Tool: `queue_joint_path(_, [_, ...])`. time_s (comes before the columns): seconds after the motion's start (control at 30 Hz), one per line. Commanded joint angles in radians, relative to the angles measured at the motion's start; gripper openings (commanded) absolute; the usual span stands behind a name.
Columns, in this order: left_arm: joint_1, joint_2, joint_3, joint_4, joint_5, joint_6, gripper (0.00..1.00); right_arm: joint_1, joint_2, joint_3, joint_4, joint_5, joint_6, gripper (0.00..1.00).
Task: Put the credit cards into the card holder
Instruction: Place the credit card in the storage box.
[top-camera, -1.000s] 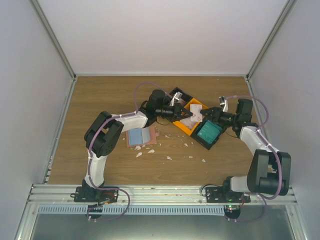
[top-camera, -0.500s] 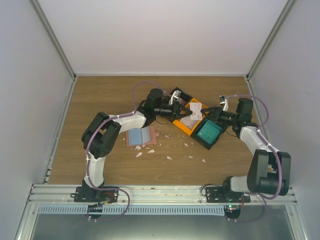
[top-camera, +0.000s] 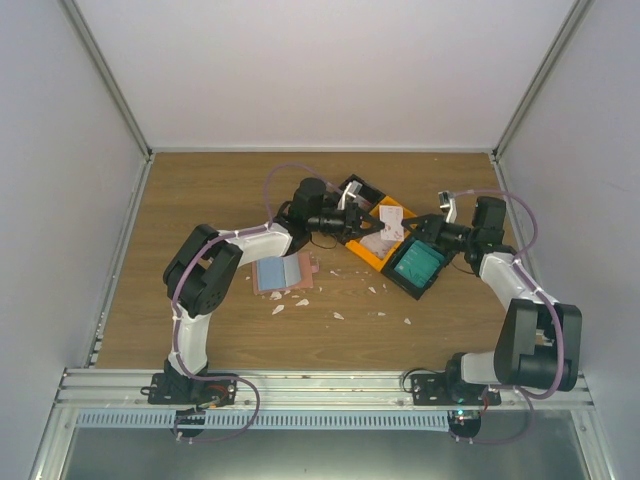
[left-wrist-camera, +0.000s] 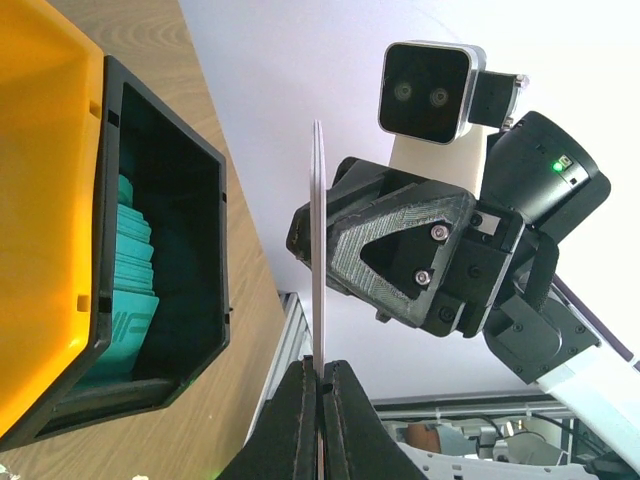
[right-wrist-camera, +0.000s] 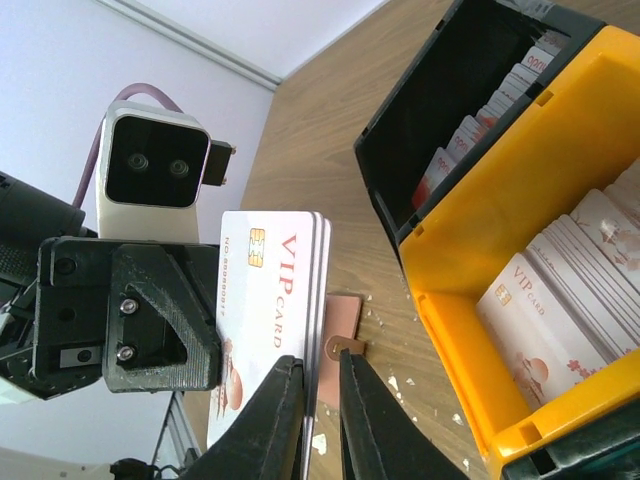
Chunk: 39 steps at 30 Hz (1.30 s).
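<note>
Right, from above: the left claw (top-camera: 372, 226) and right claw (top-camera: 420, 228) meet over the orange bin (top-camera: 366, 251) with a few white cards (top-camera: 392, 220) between them. The card holder (top-camera: 283, 272) lies open on the bench (top-camera: 200, 190), well apart. Left wrist: the left claw is clamped on the cards, seen edge-on. Right wrist: the right claw straddles the stack's edge; I cannot tell whether it presses.

Whitish VIP credit cards (right-wrist-camera: 268, 290) held upright aloft; card holder (top-camera: 283, 272) lies open, blue inside up.
</note>
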<state>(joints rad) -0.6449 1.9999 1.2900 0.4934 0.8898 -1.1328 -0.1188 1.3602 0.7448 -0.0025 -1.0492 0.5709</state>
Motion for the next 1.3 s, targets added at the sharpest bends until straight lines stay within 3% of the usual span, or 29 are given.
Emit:
queue_joint_path(0.0, [0.007, -0.048, -0.013, 0.096, 0.02, -0.007, 0.0, -0.009, 0.011, 0.006, -0.038, 0.054, -0.034, 0.11])
queue_joint_path(0.3, [0.007, -0.046, -0.017, 0.1, 0.022, -0.01, 0.0, -0.008, 0.012, 0.014, -0.039, 0.035, -0.05, 0.12])
queue_joint_path(0.73, [0.008, -0.048, -0.015, 0.084, 0.02, 0.003, 0.0, -0.008, -0.049, -0.006, 0.062, 0.017, 0.015, 0.32])
queue_joint_path(1.27, [0.008, -0.056, -0.017, 0.068, 0.02, 0.013, 0.0, -0.008, -0.065, -0.017, 0.121, 0.053, 0.061, 0.25])
